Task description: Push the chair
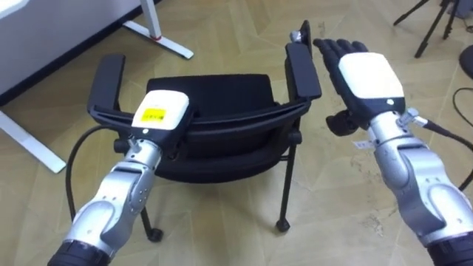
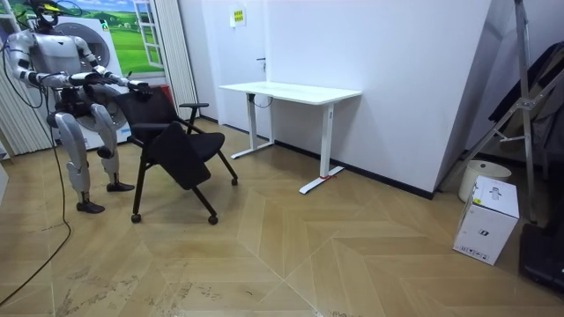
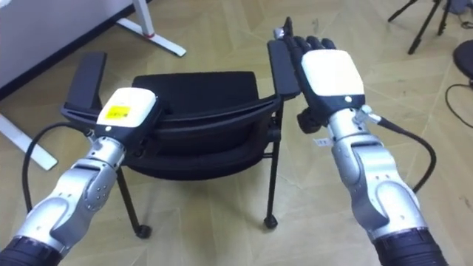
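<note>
- We see the black chair (image 1: 214, 111) on the wooden herringbone floor (image 1: 222, 229), directly in front of the robot. Its backrest is nearest us and its seat points away.
- In the room view the chair is at the room view's left, well apart from the white desk (image 2: 291, 92), and it stands upright.
- The left hand (image 1: 159, 111) lies on the left end of the backrest's top edge, beside the left armrest (image 1: 109, 85). We cannot tell whether it grips the chair or lies flat on it.
- The right hand (image 1: 366, 74) is open, fingers (image 1: 338, 49) straight, palm down. It is just beside the outer side of the right armrest (image 1: 303, 70), and we cannot tell whether it touches.
- A caster (image 1: 281, 224) sits on the floor under the chair's right rear leg.
- The floor shows pale scuff marks to the right of the chair and in the room view's foreground.
- The desk stands against a white wall (image 2: 397, 79), and its white feet reach into the eye views' upper left.
- A white box (image 2: 486, 220) sits on the floor at the room view's right.
- Dark tripod legs (image 1: 432, 22) stand at the eye view's upper right.
</note>
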Controlling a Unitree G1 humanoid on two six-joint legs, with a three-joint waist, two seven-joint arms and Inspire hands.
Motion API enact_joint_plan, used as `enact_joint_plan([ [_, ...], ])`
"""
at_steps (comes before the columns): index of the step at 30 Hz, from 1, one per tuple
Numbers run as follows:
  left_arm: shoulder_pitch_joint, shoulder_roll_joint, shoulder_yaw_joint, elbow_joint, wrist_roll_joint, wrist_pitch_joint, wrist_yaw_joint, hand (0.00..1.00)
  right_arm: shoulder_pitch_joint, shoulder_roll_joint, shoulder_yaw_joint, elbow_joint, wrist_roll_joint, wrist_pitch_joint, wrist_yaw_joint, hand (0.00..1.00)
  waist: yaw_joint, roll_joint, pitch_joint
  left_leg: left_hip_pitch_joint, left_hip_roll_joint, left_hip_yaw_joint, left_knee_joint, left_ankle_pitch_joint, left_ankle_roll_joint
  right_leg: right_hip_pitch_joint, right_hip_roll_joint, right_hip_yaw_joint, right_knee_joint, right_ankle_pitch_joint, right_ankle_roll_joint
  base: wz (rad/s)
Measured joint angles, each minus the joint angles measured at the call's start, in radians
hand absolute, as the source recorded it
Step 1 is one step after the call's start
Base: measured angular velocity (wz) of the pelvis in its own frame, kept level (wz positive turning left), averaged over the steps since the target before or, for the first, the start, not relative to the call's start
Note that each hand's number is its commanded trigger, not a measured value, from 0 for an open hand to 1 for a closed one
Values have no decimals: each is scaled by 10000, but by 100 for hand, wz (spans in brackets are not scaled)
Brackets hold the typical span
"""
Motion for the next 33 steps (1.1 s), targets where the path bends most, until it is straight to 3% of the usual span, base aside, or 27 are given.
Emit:
enact_joint_plan([
  [18, -65, 231, -40, -29, -29, -267, -3, 100, 7, -134, 835, -389, -422, -245, 316, 0, 36, -23, 16, -124, 0, -86, 9, 0, -1, -36, -6, -99, -24, -1, 1, 1],
  [33, -71, 273, -52, -66, -35, -406, -45, 100, 25, -173, 1788, -265, -955, -132, 771, 0, 205, -35, 37, -115, -1, -163, 11, 0, 0, -29, -4, -76, -39, -1, 1, 0],
])
